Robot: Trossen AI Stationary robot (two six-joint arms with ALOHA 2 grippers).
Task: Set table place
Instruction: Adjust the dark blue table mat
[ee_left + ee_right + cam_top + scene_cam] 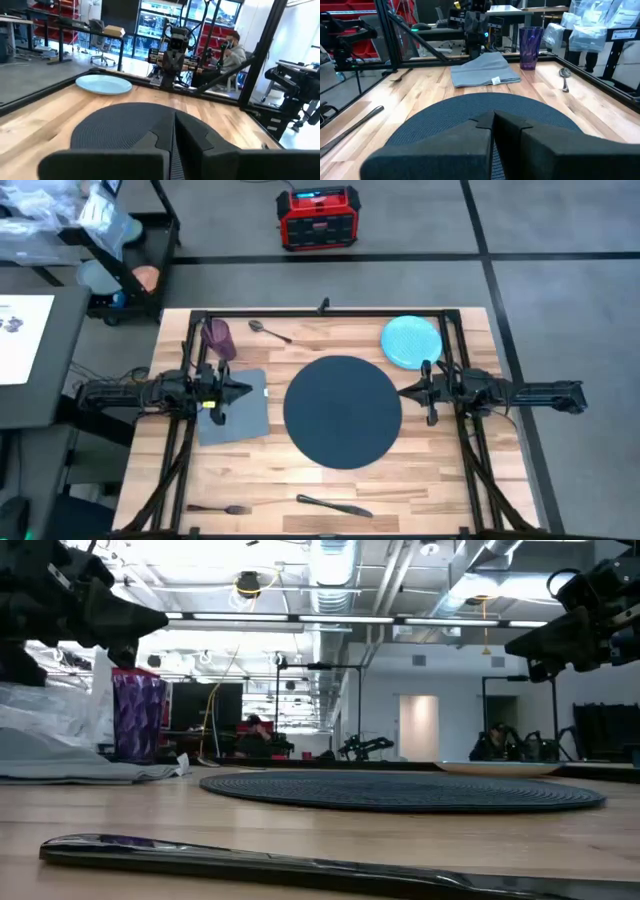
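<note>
Reaching in with both the left gripper (pixel 243 390) and right gripper (pixel 403 391) pinched shut and empty, you risk shoving the place (pixel 343 411), centred on the table (pixel 420 490), or tipping the purple cup (pixel 218 338) beside the napkin (pixel 240 420).

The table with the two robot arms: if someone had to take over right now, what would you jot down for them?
Left claw: shut, empty, above the grey square cloth napkin.
Right claw: shut, empty, at the right edge of the large round dark mat.
Mat lies at the centre of the light wood plank table, nothing on it.
Light blue round plate sits at the far right corner; purple cup and spoon along the far edge; fork and knife along the near edge.
Done: only the mat is placed.
Left: likely plate onto mat, then napkin, cutlery and cup around it.
</note>
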